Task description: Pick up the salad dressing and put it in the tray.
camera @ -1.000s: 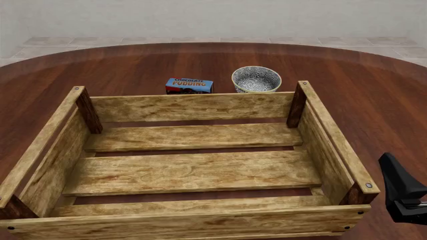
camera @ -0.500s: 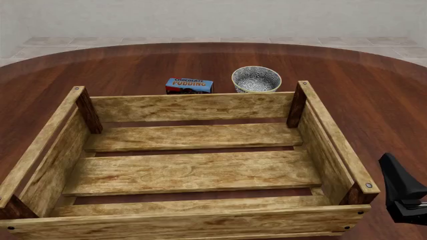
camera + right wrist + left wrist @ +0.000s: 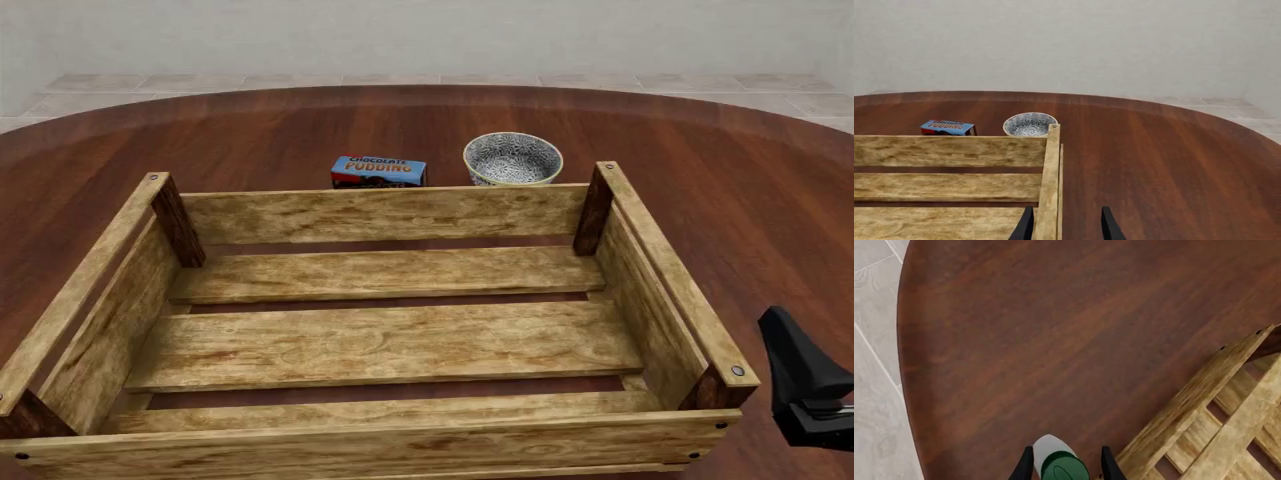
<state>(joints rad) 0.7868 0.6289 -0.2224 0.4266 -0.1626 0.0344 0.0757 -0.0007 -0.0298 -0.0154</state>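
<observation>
Here the left hand (image 3: 1066, 471) is open around the whitish, green-capped salad dressing bottle (image 3: 1056, 460); the light-wood slatted tray (image 3: 1201, 410) lies toward its 3 o'clock; the right hand (image 3: 1066, 225) is apart.

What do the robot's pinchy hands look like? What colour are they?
They're black. Each gripper shows two slim, pointed fingers, seen on the left gripper and the right gripper. From the front, the right one looks like a dark, angular wedge. No cables or markings show.

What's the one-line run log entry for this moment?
left hand: around salad dressing, beside tray | right hand: open, empty, over tray wall | tray: no bottle inside
</observation>
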